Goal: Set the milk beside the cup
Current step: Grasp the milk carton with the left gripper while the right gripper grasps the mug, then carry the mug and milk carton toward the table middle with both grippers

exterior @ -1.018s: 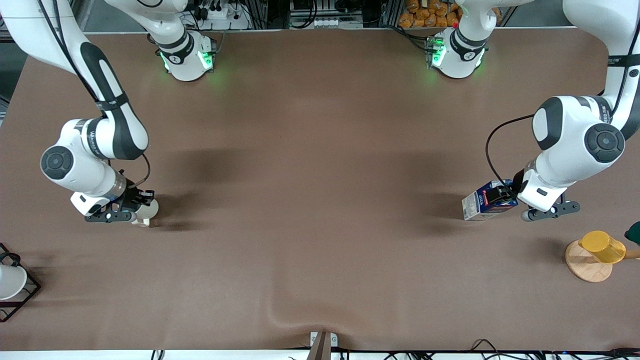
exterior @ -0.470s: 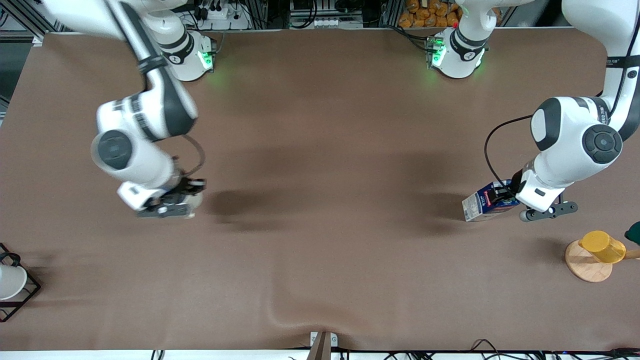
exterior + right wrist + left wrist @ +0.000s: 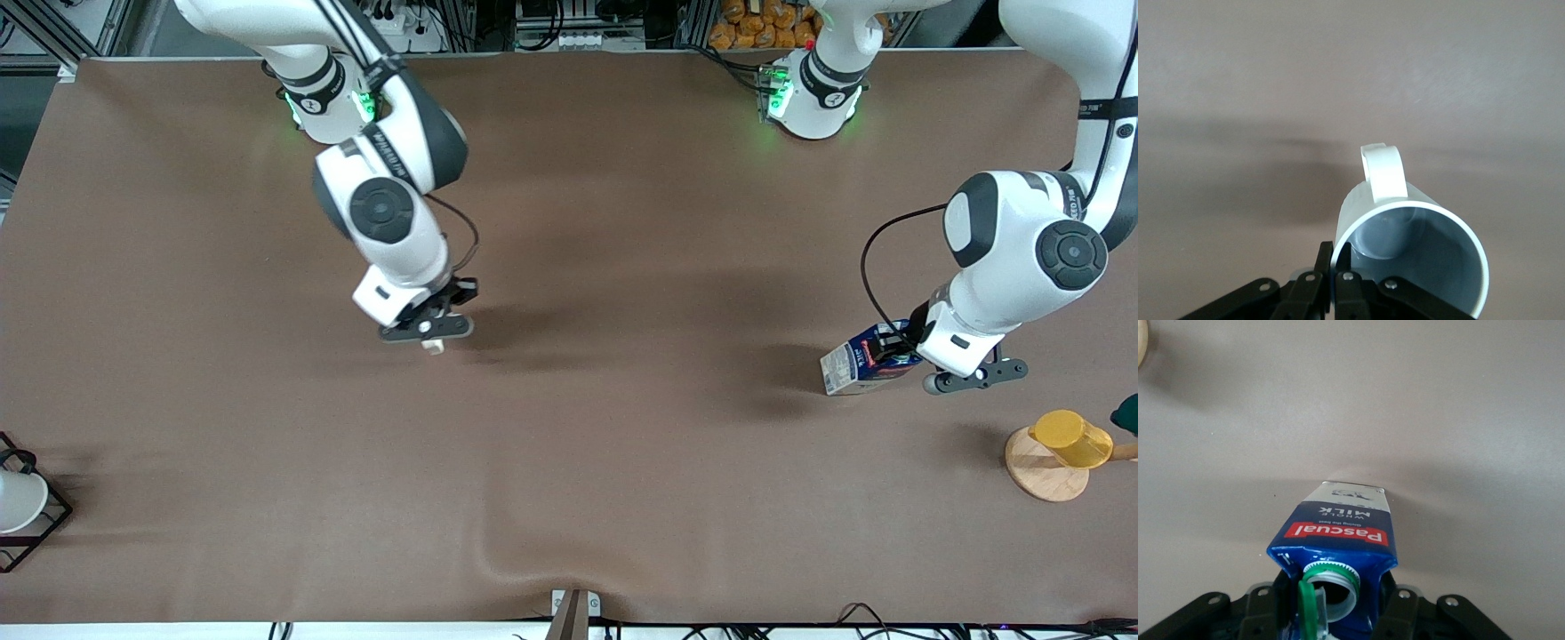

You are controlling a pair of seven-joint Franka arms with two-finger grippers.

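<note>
Off-white cup (image 3: 1411,253): I have swung it from the right arm's end to above mid-counter (image 3: 569,462), so a meeting spot is forming.
Right claw (image 3: 425,331): pinches the cup's rim, carried aloft.
Milk (image 3: 861,363): unmoved, well apart from the cup, toward the left arm's end.
Left claw (image 3: 1331,613): clamped on the milk's gabled top.

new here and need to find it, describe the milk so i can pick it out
Start at the brown table's left-arm end, where the left end effector grips the milk carton, farther from the front camera than the yellow cup. It is dark blue with a red Pascual band and an open green cap.
</note>
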